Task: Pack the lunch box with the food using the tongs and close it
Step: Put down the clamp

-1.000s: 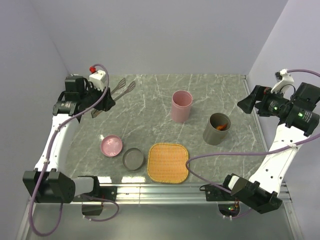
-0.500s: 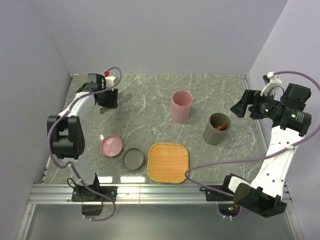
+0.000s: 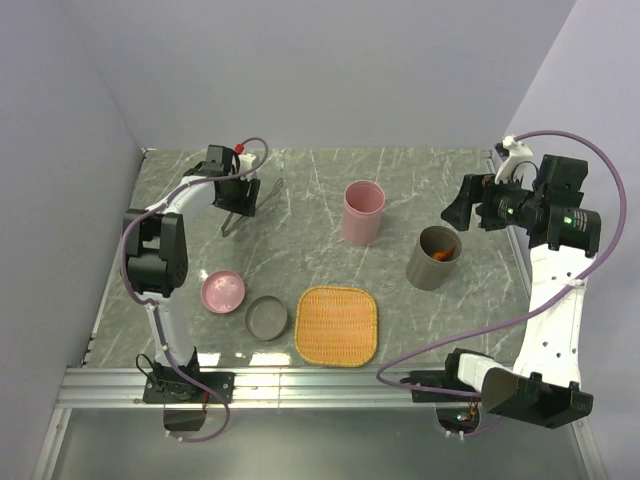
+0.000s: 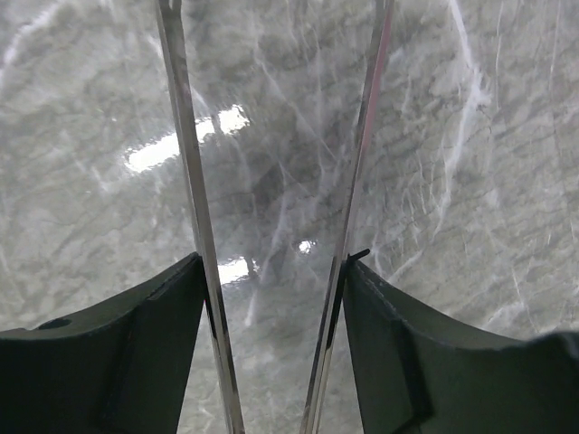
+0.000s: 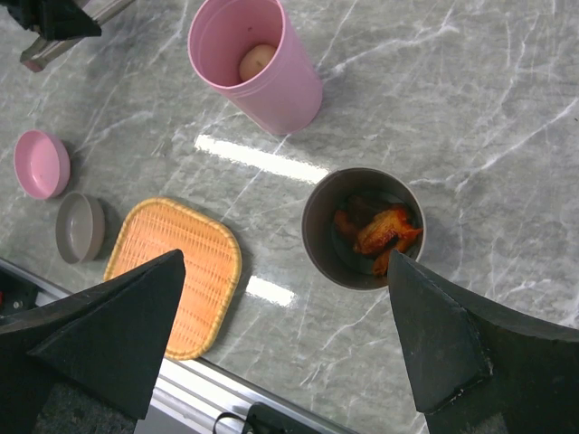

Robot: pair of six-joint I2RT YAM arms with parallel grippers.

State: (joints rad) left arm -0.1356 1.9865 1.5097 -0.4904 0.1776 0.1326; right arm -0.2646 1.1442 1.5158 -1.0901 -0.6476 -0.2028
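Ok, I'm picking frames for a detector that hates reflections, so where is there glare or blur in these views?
Left wrist: white lamp glare on the marble table beside the tongs, whose arms look sharp. Right wrist: two bright streaks on the table, one beside the pink cup, one between the grey cup and the tray. Top external: mild sheen along the table's near edge, otherwise even.

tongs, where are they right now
In the top view the tongs are at the far left of the table, between the fingers of the left gripper, well left of the tall pink cup.
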